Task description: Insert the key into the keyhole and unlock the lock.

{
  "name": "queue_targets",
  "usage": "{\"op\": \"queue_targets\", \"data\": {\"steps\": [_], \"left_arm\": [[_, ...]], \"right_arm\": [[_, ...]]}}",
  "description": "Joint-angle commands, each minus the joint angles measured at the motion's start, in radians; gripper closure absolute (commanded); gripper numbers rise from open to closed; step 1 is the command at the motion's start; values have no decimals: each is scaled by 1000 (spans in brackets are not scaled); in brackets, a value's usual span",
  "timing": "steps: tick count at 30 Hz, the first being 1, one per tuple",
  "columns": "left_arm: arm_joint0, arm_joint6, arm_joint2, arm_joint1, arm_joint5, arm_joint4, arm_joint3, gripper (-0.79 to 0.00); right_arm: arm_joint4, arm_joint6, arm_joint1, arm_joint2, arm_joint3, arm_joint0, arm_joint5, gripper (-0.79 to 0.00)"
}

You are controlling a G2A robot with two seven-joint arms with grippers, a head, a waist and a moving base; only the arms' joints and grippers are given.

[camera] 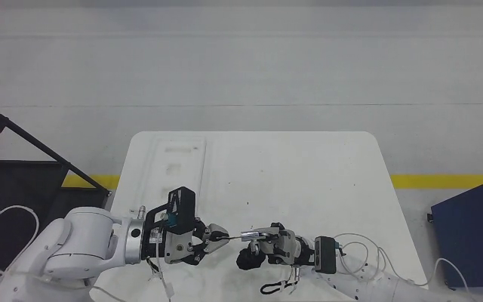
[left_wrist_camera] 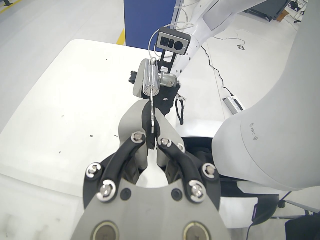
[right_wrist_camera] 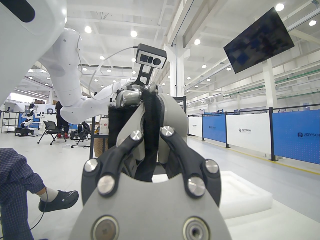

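We are holding the key (left_wrist_camera: 152, 112) in our left claw (left_wrist_camera: 151, 126), which is squeezing tight on its flat end. Our right claw (right_wrist_camera: 147, 93) is squeezing the lock (left_wrist_camera: 149, 78) above the near part of the table (camera: 302, 174). The tip of the key is touching the keyhole (left_wrist_camera: 151, 91), and it looks like it is only a little way in. To do this well, we think we should be pushing straight and slowly, keeping the key in line with the hole, and turning only when it is all the way in. The key is thin, flat, grey metal. The lock is shiny, round and smooth, so it could be slipping in our claw.
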Motion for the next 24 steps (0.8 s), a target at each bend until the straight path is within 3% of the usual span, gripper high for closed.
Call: {"op": "queue_targets", "data": {"steps": [1,14,15,16,24], "left_arm": [[-11,-10,13,-1,13,-1,0,0],[-35,15,59,-8,43,41,-9,0],[-33,19,60,-8,41,43,-8,-126],[-31,22,60,-9,40,44,-8,-785],[2,53,28,-8,10,42,14,-785]], "right_arm": [[0,0,0,0,0,0,0,0],[0,0,0,0,0,0,0,0],[0,0,0,0,0,0,0,0],[0,0,0,0,0,0,0,0],[0,0,0,0,0,0,0,0]]}}
